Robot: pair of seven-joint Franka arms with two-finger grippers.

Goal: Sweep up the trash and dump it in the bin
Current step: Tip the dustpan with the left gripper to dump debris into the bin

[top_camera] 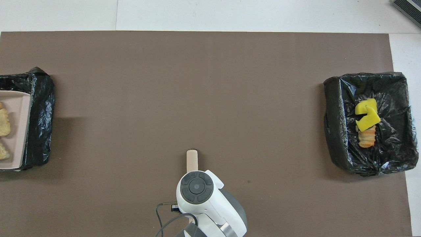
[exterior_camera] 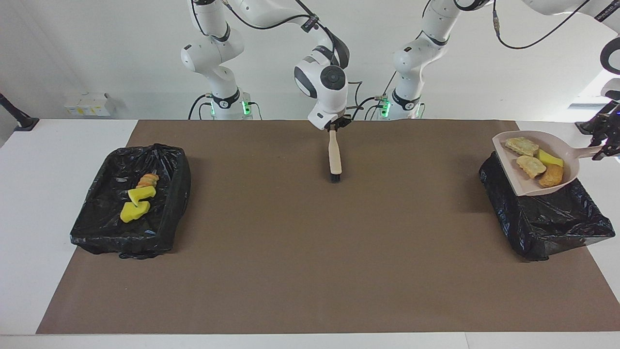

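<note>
My left gripper (exterior_camera: 602, 148) is shut on the handle of the beige dustpan (exterior_camera: 511, 162), held in the air over the black-lined bin (exterior_camera: 542, 218) at the left arm's end of the table. Several pieces of trash (exterior_camera: 531, 166) lie in the pan: tan bread-like chunks, a yellow sponge piece (exterior_camera: 550, 157) and an orange-brown chunk (exterior_camera: 551, 177). In the overhead view only the pan's lip (top_camera: 19, 131) and some trash (top_camera: 4, 118) show above that bin (top_camera: 39, 115). My right gripper (exterior_camera: 333, 128) is shut on a brush (exterior_camera: 334, 157) that hangs bristles down over the mat.
A second black-lined bin (exterior_camera: 131, 203) stands at the right arm's end of the table, with yellow sponge pieces (exterior_camera: 137, 202) and an orange-brown chunk (exterior_camera: 147, 180) inside. The brown mat (exterior_camera: 310, 252) covers the table between the two bins. The brush handle (top_camera: 192, 159) pokes out past the right wrist.
</note>
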